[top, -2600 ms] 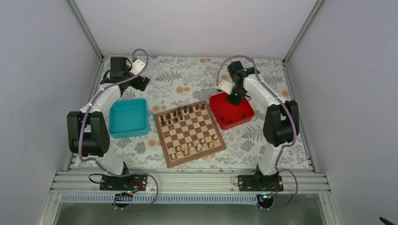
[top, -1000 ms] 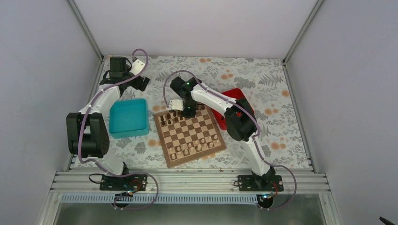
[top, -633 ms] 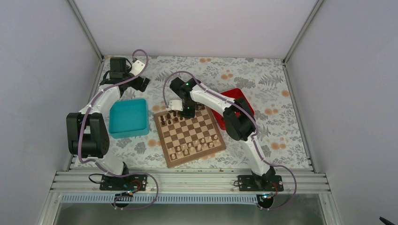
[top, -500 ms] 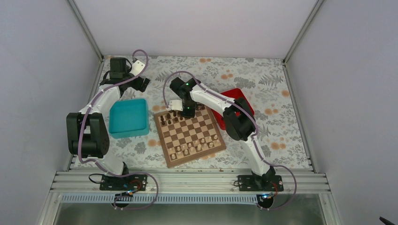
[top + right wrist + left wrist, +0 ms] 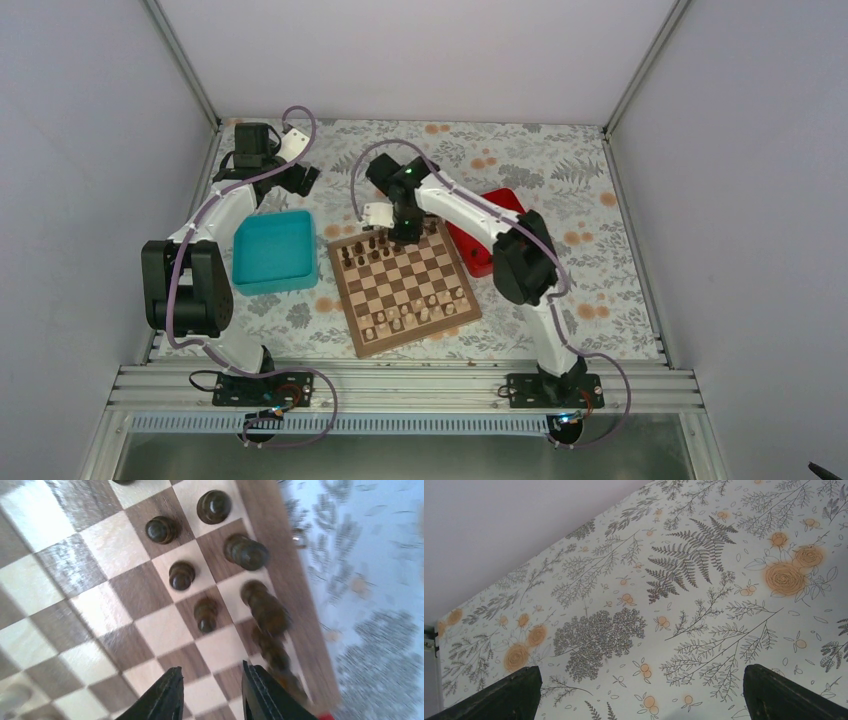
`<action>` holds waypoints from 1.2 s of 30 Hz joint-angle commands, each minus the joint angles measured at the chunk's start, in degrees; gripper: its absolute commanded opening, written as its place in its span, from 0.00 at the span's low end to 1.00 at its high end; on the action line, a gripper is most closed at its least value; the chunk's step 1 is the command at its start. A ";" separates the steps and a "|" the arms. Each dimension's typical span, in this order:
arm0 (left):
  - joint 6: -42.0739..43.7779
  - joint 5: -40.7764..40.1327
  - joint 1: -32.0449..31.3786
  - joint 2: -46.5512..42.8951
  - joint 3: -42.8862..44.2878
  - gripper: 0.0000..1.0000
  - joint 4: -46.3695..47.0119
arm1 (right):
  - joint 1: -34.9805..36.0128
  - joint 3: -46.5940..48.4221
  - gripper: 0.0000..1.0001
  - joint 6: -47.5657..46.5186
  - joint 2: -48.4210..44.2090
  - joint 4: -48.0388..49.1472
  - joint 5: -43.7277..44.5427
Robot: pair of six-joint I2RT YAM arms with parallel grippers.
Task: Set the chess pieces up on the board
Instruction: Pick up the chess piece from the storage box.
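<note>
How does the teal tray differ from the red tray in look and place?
Colour: the teal tray is teal, the red tray is red. Place: the teal tray lies left of the board, the red tray at its right. View: the teal tray shows whole, while the right arm crosses over the red tray. Both are squarish trays with raised walls.

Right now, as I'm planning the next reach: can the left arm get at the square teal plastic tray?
Probably yes: the left claw sits open just beyond the square teal plastic tray, with only bare floral cloth between them.
</note>
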 commanded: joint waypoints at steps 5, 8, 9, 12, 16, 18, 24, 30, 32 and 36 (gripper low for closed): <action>-0.20 0.59 -0.21 -1.16 -0.04 1.00 0.86 | -7.59 -7.77 0.38 1.75 -19.18 -3.03 1.81; -0.24 0.91 -0.23 -0.32 0.30 1.00 0.60 | -13.05 -13.30 0.38 0.90 -23.59 -2.51 1.11; -0.28 0.97 -0.22 -0.03 0.44 1.00 0.49 | -14.66 -15.14 0.38 0.25 -24.72 -2.07 0.89; -0.42 1.17 -0.24 0.69 0.90 1.00 0.14 | -18.62 -21.42 0.39 -1.30 -26.78 0.97 0.35; -0.41 0.83 -0.19 1.87 1.54 1.00 -0.48 | -21.56 -27.76 0.38 -2.46 -24.88 4.64 -0.70; -0.37 0.45 -0.23 2.43 1.82 1.00 -0.61 | -21.93 -28.74 0.37 -2.67 -23.47 5.52 -1.78; -0.22 -1.10 -0.23 3.20 1.76 1.00 -0.54 | -21.94 -29.82 0.37 -3.72 -21.20 6.92 -3.61; -0.20 -1.77 -0.23 3.64 2.16 1.00 -0.78 | -22.11 -31.61 0.37 -4.29 -20.25 8.40 -3.53; -0.20 -1.82 -0.28 3.67 2.19 1.00 -0.93 | -22.30 -31.97 0.37 -4.31 -19.88 8.80 -3.45; -0.13 -2.05 -0.26 3.52 2.10 1.00 -0.94 | -22.77 -32.62 0.37 -4.72 -19.25 9.68 -4.16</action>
